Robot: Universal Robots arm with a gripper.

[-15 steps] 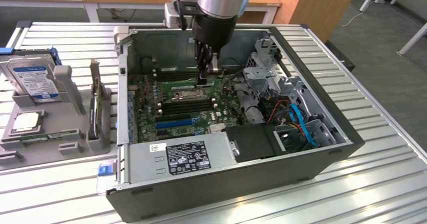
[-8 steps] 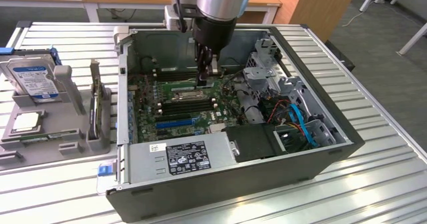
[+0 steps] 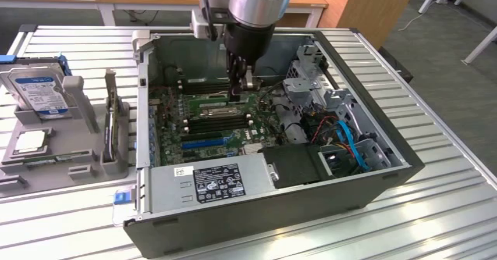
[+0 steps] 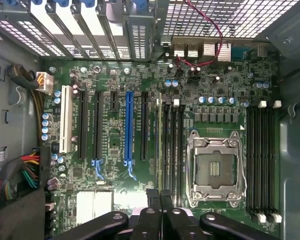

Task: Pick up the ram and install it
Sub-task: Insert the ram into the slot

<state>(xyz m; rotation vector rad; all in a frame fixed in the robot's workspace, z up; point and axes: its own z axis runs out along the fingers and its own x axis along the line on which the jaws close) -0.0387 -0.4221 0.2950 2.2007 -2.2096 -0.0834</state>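
The ram (image 4: 160,140) is a thin green stick seen edge-on. It hangs in my gripper above the motherboard (image 4: 110,130), beside several black empty slots. In the exterior view the ram (image 3: 213,104) is held up above the board in the middle of the open computer case (image 3: 373,97). My gripper (image 3: 241,90) reaches down into the case and is shut, its black fingers (image 4: 152,202) pressed together on one end of the ram.
The processor socket (image 4: 215,167) is open beside the slots. A power supply (image 3: 209,181) and blue cables (image 3: 353,146) fill the case's near side. At the exterior view's left a grey tray (image 3: 85,167) holds a hard drive (image 3: 39,91) and a square chip (image 3: 31,141).
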